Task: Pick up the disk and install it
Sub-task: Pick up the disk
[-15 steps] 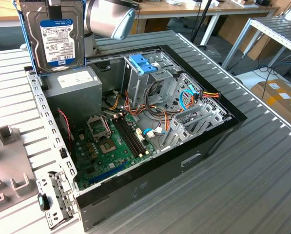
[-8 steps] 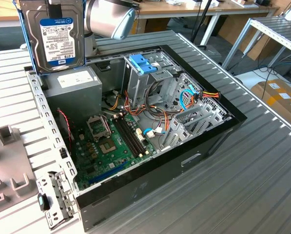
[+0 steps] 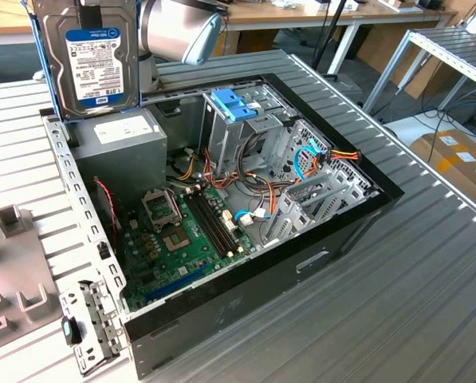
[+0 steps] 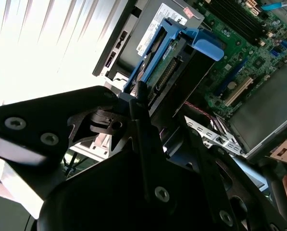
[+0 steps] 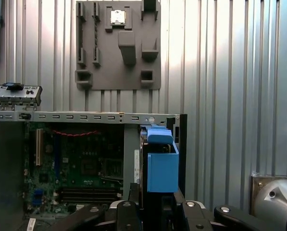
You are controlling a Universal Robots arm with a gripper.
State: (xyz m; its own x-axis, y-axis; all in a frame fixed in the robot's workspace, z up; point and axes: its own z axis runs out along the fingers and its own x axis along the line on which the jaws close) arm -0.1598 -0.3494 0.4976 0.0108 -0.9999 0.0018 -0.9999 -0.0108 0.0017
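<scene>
My gripper (image 4: 136, 98) squeezes the disk (image 3: 94, 68) tight. The disk hangs upright in its blue bracket (image 5: 162, 168) over the grey power box (image 3: 118, 136), at a corner of the computer case (image 3: 381, 195). If my hold slips, it could fall and hit the green board (image 3: 154, 255). The case wall (image 3: 66, 167) sits close below, and wires (image 3: 245, 179) crowd the bay (image 3: 261, 132). Above is open.

Disk (image 3: 100, 68) upright over metal box (image 3: 130, 132) in case (image 3: 301, 263) far corner. Motherboard (image 3: 174, 239) on case floor, drive cage (image 3: 301, 167) toward exterior view's right. Case on table (image 3: 413, 287); fixture plate (image 3: 14, 271) beside it, exterior view's left.
</scene>
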